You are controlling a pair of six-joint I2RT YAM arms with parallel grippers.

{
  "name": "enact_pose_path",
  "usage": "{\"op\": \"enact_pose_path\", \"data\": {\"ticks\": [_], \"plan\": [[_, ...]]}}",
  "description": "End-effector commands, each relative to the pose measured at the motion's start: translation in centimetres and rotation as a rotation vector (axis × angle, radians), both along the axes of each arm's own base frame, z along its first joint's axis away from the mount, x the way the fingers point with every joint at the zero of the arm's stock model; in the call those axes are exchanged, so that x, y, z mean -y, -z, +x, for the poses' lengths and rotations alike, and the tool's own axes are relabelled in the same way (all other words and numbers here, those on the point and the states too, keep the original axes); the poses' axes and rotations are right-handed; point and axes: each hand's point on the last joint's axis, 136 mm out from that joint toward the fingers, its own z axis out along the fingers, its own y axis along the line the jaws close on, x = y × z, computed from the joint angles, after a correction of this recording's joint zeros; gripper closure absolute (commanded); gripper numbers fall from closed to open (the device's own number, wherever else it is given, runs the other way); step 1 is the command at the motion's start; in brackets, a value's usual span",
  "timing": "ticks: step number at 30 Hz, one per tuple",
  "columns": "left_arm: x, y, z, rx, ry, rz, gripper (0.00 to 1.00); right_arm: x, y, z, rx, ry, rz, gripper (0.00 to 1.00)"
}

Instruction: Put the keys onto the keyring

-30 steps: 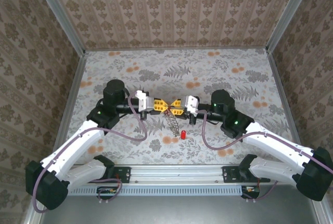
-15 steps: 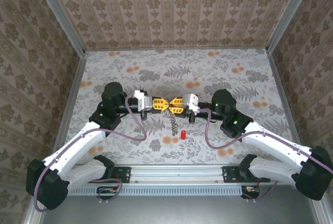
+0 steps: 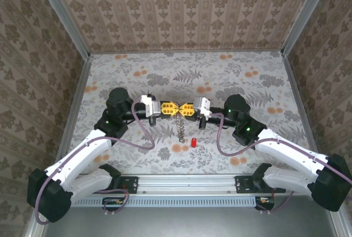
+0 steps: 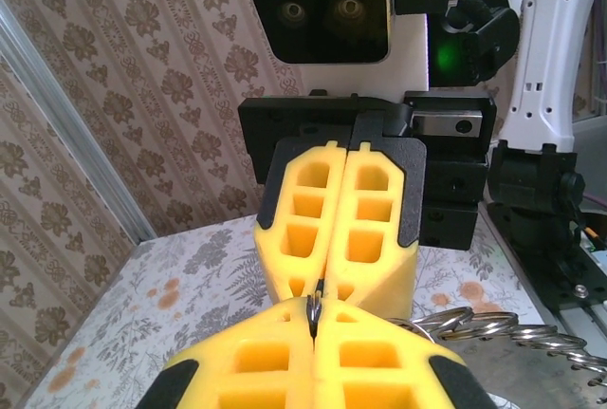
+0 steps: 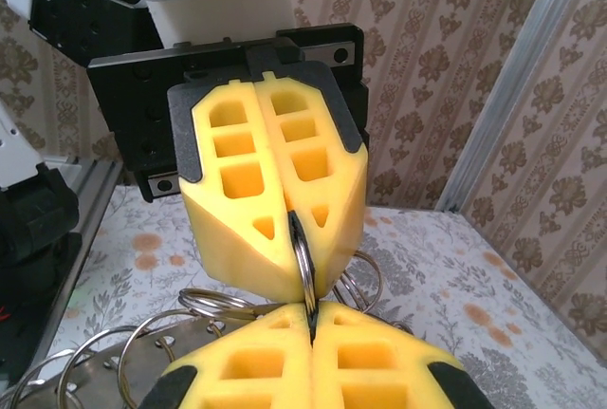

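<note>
My left gripper (image 3: 171, 109) and right gripper (image 3: 182, 110) both clamp the keyring (image 5: 303, 262) by its thin rim; it looks stiff, light and likely slippery.

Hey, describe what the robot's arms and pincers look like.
The left arm and right arm have white shells, black joints and purple-grey cables looping alongside. A green light glows on the right arm's joint. The left pincer and right pincer carry white wrist blocks and chunky yellow fingers with rectangular cut-outs, black-edged.
</note>
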Motion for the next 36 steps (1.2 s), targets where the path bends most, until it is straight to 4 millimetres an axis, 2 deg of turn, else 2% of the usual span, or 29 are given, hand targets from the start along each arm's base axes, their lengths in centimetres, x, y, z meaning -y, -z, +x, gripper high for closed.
{"op": "enact_pose_path", "data": {"ticks": [1,6,11,20,28,32,36], "plan": [[0.4,-1.2,-0.9,0.045,0.015,-0.047,1.0,0.4,-0.7,1.1,0.011,0.079,0.052,1.0],[0.8,-0.5,0.1,0.039,-0.06,-0.036,1.0,2.0,-1.7,4.0,0.029,0.356,0.126,1.0],[1.1,0.1,1.2,0.041,-0.146,-0.026,1.0,2.5,-0.8,5.4,0.048,0.558,0.093,1.0],[0.8,0.6,3.3,0.045,-0.29,-0.014,1.0,1.7,0.1,5.8,0.045,0.706,0.083,1.0],[0.5,0.9,3.5,0.054,-0.314,-0.004,1.0,1.4,0.1,5.2,0.057,0.669,0.061,1.0],[0.3,0.7,3.2,0.065,-0.305,-0.011,1.0,1.0,-0.1,3.9,0.081,0.544,0.068,0.92],[0.3,0.0,1.8,0.072,-0.206,-0.026,1.0,2.1,-0.6,2.8,0.104,0.403,0.092,0.83]]}}
